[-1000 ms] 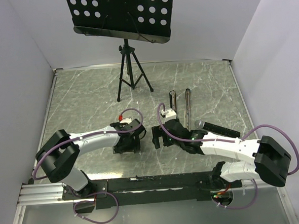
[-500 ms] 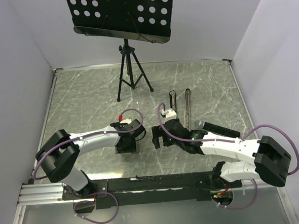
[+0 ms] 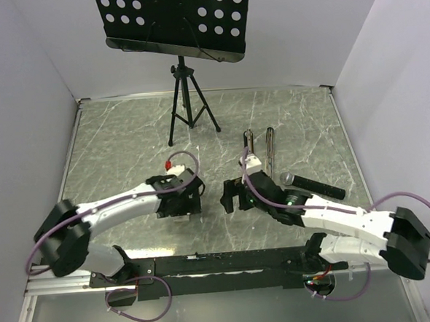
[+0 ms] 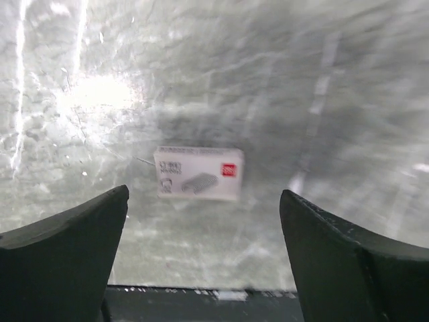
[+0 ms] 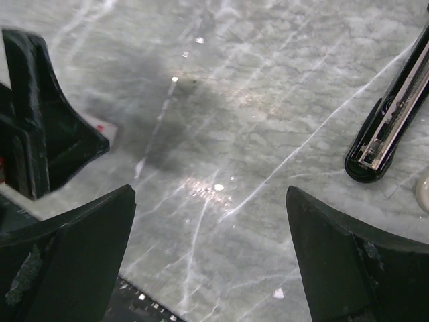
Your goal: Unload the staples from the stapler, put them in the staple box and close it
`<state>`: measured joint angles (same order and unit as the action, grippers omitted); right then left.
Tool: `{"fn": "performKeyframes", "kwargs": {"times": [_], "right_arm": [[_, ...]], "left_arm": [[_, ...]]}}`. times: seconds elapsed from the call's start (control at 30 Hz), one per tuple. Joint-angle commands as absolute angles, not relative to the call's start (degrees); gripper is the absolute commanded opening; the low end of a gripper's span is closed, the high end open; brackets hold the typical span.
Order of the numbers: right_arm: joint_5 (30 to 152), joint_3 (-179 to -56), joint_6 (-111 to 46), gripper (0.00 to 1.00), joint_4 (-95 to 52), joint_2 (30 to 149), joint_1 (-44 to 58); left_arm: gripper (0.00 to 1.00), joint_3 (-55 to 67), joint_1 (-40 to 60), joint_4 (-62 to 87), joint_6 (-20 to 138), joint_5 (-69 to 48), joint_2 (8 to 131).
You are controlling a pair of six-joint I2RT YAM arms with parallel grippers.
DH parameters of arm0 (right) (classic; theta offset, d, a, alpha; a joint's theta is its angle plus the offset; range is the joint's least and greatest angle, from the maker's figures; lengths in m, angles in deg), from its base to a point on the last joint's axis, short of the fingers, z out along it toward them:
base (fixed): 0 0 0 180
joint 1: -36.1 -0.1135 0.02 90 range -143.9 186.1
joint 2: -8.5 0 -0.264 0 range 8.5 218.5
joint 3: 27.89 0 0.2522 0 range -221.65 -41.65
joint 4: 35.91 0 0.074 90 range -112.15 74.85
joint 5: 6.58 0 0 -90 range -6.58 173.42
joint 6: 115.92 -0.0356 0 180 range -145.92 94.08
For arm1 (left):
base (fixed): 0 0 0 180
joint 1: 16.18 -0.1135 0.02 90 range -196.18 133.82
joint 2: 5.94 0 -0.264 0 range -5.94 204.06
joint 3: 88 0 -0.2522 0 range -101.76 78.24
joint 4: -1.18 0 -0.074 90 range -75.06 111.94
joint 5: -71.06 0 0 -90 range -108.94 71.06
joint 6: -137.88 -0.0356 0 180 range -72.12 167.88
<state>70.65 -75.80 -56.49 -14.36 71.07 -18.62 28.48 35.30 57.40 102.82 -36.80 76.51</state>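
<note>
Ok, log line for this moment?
left tool: open, over staples, no contact | right tool: open, empty | stapler: lying open on table, untouched

Shows a black perforated metal music stand on a tripod (image 3: 179, 50) at the far side of a grey marbled tabletop (image 3: 126, 144); has a black handheld microphone with a silvery grille (image 3: 319, 187) lying right.

1. No text, brand or number is legible in any view.
2. The only printed item is the staples (image 4: 198, 174) box, centre of the left wrist view. It has a dark text line along the top edge, a grey drawing and a red logo patch at upper right, all too blurred to read.
3. Right wrist view, left edge: a box corner with a red mark, unreadable.
</note>
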Motion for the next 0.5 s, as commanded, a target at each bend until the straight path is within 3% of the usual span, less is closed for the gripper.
{"fn": "performKeyframes", "kwargs": {"times": [0.0,0.2,0.33,0.47], "right_arm": [[71.8,-77.7,-56.3,1.00,-13.5,64.3,-18.1],[71.8,-86.5,-55.3,1.00,-0.8,56.2,-18.2],[71.5,-89.9,-54.8,1.00,2.1,52.4,-18.0],[71.4,-90.7,-54.8,1.00,2.6,49.8,-18.0]], "left_arm": [[0.99,25.3,35.7,54.8,101.5,-37.0,67.6],[0.97,23.8,35.7,44.8,97.4,-35.1,51.8],[0.97,27.8,35.7,34.2,94.7,-33.5,37.5],[0.97,30.5,35.7,29.5,93.1,-31.0,31.9]]}}
